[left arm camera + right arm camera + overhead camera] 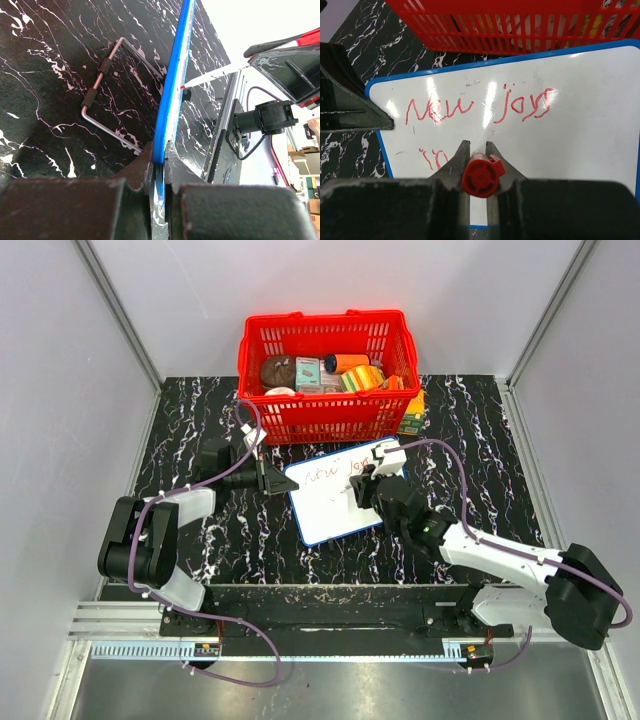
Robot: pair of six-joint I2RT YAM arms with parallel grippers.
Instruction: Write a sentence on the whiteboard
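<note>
Whiteboard (335,502): tilted up at the middle of the counter (190,440), skewed to the counter edges, far side just beside red basket (320,420).
Sentence (475,107): red strokes, "New joys" on top line, "in" on second line toward board's left end, rest of board blank.
Left pincer (159,167): clamped on whiteboard's blue rim at its left short side.
Right pincer (476,146): closed on red marker (481,175), above board's middle, just under the top line; cannot tell if tip touches board.
Red basket: middle of counter's far edge, packed with small goods.
Wire bracket (107,95): bent metal with black grips, on counter close to board's rim, seen in left wrist view only.
</note>
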